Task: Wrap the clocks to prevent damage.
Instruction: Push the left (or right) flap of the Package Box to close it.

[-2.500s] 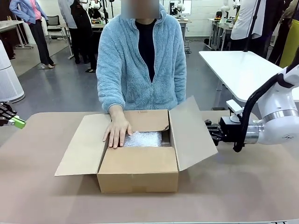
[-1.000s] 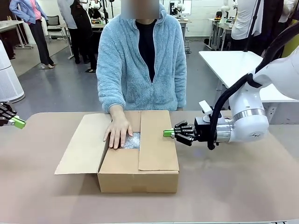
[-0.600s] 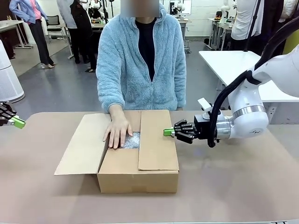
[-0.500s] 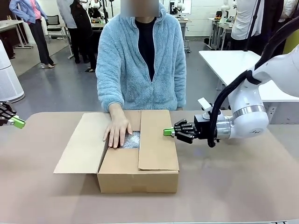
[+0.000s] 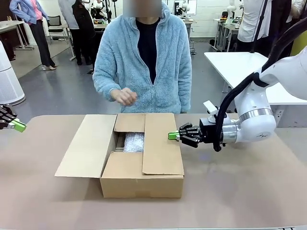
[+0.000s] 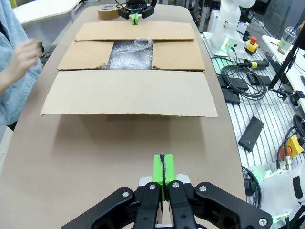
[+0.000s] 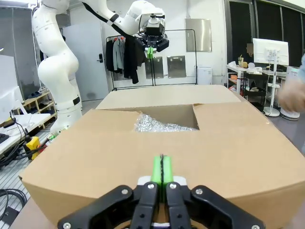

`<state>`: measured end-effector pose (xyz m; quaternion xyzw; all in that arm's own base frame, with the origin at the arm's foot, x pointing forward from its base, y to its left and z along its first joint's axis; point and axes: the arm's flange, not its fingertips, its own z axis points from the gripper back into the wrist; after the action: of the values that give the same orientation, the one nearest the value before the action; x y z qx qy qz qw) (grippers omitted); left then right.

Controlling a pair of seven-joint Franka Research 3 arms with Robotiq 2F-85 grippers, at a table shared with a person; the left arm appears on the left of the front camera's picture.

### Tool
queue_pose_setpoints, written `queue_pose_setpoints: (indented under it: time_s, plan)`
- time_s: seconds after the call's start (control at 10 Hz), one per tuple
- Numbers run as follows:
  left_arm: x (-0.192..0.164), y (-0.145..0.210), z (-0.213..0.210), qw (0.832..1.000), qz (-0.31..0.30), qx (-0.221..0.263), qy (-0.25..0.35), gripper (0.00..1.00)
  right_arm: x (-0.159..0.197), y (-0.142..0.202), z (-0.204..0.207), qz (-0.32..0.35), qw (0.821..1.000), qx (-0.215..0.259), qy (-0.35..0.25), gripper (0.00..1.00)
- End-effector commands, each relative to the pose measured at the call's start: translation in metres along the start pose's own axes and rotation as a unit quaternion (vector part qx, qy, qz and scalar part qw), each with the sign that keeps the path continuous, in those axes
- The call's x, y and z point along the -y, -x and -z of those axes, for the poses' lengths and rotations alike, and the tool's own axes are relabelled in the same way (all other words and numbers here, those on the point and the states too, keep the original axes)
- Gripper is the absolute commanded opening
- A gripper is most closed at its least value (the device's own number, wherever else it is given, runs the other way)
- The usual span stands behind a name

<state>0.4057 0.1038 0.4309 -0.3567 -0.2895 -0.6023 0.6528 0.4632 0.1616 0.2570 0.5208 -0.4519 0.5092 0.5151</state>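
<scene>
Soft, probably fragile, the clocks (image 5: 133,142) are lying inside the box (image 5: 141,181), best cradled by the sides; left claw (image 5: 19,126) and right claw (image 5: 171,136) are pressing together.

Pers. hand (image 5: 125,96) off clocks (image 5: 134,142), now up nr chest, prob. fisted.
</scene>
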Motion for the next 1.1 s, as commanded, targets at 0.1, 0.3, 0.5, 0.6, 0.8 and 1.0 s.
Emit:
queue_pose_setpoints:
  time_s: [0.1, 0.3, 0.5, 0.6, 0.8, 1.0]
  plan:
    - [0.001, -0.001, 0.000, 1.000, 0.001, 0.006, -0.002, 0.00, -0.003, 0.005, 0.002, -0.001, 1.000, 0.003, 0.008, 0.01]
    - [0.001, -0.001, 0.000, 1.000, 0.001, 0.006, -0.002, 0.00, -0.003, 0.005, 0.002, -0.001, 1.000, 0.003, 0.008, 0.01]
    - [-0.006, 0.023, 0.009, 0.999, 0.008, 0.035, 0.004, 0.00, -0.003, 0.005, 0.002, -0.001, 1.000, 0.003, 0.008, 0.01]
    - [-0.010, 0.041, 0.021, 0.999, 0.000, 0.038, -0.014, 0.00, -0.003, 0.005, 0.002, -0.001, 1.000, 0.003, 0.008, 0.01]
    - [-0.017, 0.062, 0.043, 0.999, 0.006, 0.040, -0.016, 0.00, -0.003, 0.005, 0.002, -0.001, 1.000, 0.003, 0.008, 0.01]
    - [-0.012, 0.078, 0.063, 0.997, 0.017, 0.068, -0.032, 0.00, -0.003, 0.005, 0.002, -0.001, 1.000, 0.003, 0.008, 0.01]
